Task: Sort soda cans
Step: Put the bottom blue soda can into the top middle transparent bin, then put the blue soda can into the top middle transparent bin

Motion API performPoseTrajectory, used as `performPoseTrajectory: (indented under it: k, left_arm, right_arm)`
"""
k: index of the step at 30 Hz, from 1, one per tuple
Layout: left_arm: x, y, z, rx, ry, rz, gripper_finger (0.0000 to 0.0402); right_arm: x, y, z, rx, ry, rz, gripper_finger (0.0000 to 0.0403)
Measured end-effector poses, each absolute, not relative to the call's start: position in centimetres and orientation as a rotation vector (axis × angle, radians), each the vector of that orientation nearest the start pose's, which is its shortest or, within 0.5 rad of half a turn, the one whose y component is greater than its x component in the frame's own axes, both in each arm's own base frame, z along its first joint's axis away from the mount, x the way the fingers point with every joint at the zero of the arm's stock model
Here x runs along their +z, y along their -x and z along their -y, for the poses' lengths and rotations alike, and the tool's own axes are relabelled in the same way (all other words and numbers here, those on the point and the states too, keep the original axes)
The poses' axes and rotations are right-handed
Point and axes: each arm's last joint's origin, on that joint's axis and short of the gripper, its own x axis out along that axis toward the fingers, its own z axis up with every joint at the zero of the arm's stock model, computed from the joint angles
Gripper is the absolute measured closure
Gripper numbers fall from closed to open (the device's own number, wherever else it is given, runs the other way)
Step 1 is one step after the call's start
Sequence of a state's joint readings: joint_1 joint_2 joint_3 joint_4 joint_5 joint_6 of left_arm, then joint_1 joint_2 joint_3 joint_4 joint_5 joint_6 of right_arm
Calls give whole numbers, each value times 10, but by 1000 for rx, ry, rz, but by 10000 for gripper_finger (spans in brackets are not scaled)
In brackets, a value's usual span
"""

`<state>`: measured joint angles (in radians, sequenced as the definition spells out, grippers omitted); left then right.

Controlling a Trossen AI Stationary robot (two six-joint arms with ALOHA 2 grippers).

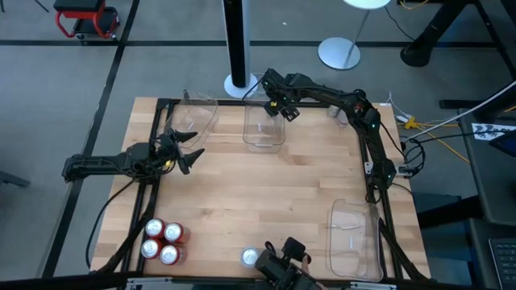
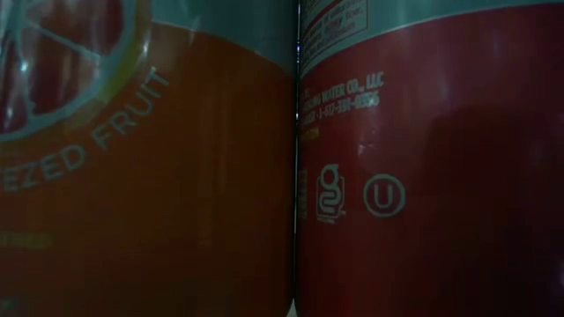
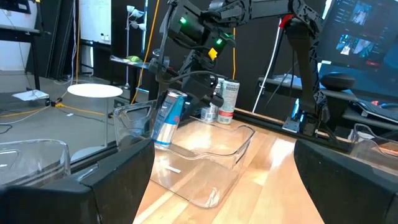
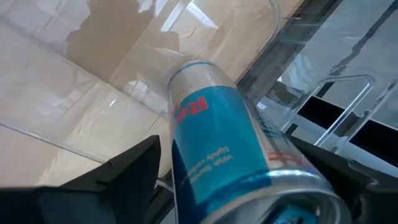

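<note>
Blue and silver, a slim aluminium drink can (image 4: 224, 149) tilts between the fingers of the right claw (image 1: 278, 109), over the clear rectangular plastic bin (image 1: 264, 129) at the middle of the far edge of the wooden table (image 1: 258, 193). The wrist view shows those dark fingers spread on either side of the can; whether they grip it or have let go, one cannot tell. From the left wrist view the can (image 3: 168, 118) leans with its lower end inside the bin. Beyond that bin, at the far right of the table, more cans (image 3: 225, 101) stand upright together. Over on the left, the left claw (image 1: 187, 153) hovers wide open and empty, just beside another clear bin (image 1: 193, 113). Four red cans (image 1: 163, 240) huddle touching at the near left corner, a silver-topped can (image 1: 250, 257) stands alone at the near edge, and a third clear bin (image 1: 355, 238) sits near right.
</note>
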<state>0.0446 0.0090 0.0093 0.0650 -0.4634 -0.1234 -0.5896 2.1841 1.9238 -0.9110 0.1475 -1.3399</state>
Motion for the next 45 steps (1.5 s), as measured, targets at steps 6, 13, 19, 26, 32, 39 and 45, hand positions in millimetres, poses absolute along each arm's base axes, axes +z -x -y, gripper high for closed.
performPoseTrajectory:
  k: [6, 13, 19, 26, 32, 39, 45]
  left_arm:
    - [172, -94, -17, 503, 134, 96, 27]
    - [172, -94, -17, 503, 134, 96, 27]
    - [172, -94, -17, 503, 134, 96, 27]
    - [172, -94, -17, 503, 134, 96, 27]
    - [172, -94, -17, 503, 134, 96, 27]
    - [172, -94, -17, 503, 130, 95, 27]
    - [172, -94, -17, 503, 133, 96, 27]
  right_arm:
    - [241, -384, 262, 190, 889, -1335, 90]
    - [267, -386, 263, 159, 908, -1308, 91]
    - [292, -383, 255, 192, 901, -1316, 93]
    - [333, -360, 235, 249, 835, -1387, 94]
    - [376, -328, 216, 171, 828, -1382, 94]
    - [400, -297, 198, 89, 838, -1417, 94]
    - [397, -270, 191, 33, 824, -1499, 94]
